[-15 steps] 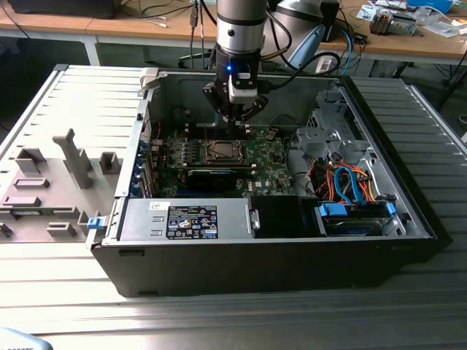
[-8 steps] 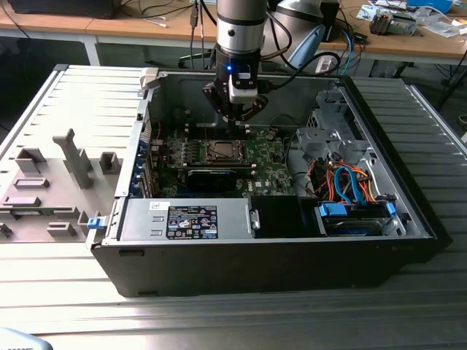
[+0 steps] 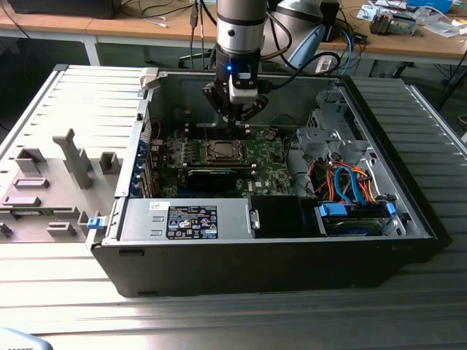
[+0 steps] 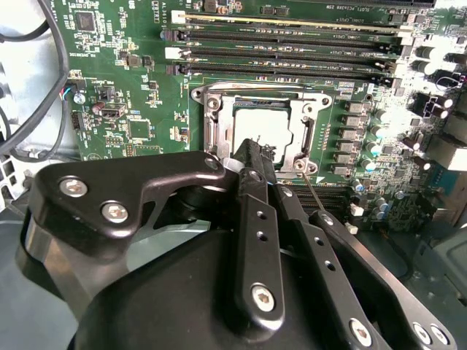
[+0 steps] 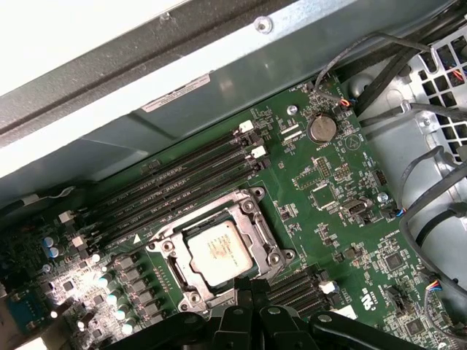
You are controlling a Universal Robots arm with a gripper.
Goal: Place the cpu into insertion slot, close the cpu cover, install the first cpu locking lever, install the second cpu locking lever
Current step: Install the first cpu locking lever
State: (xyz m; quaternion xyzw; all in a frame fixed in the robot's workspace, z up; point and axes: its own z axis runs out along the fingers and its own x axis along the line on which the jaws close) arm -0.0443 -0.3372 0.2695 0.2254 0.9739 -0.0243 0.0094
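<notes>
One open computer case (image 3: pixel 408 211) on ribbed metal table (image 3: pixel 219 321), desks (image 3: pixel 146 29) behind

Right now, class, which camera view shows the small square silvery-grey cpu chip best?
The first wrist view: the small square silvery-grey cpu chip lies almost wholly unobstructed in its socket. In the second wrist view the black claw overlaps its near edge. The exterior view shows it tiny.

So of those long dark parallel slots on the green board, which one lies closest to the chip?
The memory slot running right beside the socket frame: the cpu sits just past it, while the other slots line up farther off toward the case wall.
</notes>
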